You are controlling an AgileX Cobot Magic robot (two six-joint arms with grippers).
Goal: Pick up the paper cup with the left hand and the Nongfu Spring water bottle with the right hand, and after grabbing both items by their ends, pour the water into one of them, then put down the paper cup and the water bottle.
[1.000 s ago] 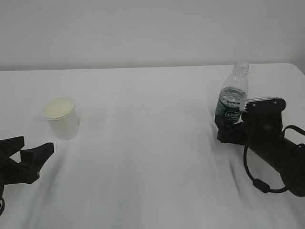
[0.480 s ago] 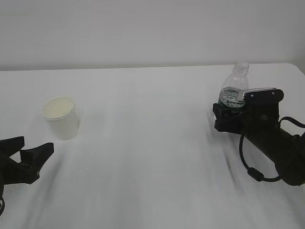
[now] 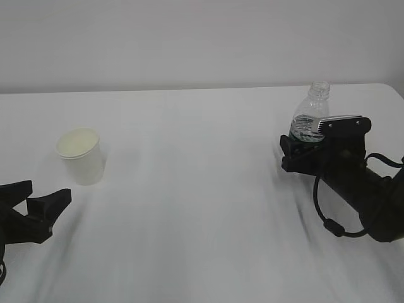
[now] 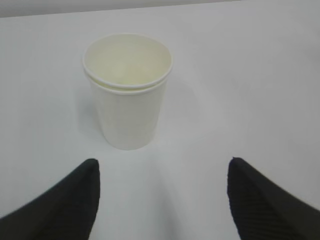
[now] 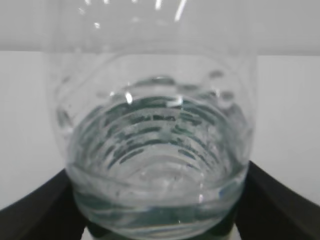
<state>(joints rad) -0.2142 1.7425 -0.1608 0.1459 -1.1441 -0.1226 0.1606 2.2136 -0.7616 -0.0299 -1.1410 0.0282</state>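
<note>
My left end effector [image 4: 162, 200] is spread wide, low over the white counter [image 3: 189, 189], and the cup [image 4: 127, 90] stands upright just ahead of the fingers, not touched, with free room on both sides. It is cream paper, tapered, with a rolled rim (inside I see nothing). My right end effector [image 3: 303, 151] has its jaws around the lower part of the bottle [image 3: 310, 117], which stands near the counter's right edge; if they already press it, I cannot tell. The bottle is clear ribbed plastic, and water [image 5: 157, 165] fills its lower part.
</note>
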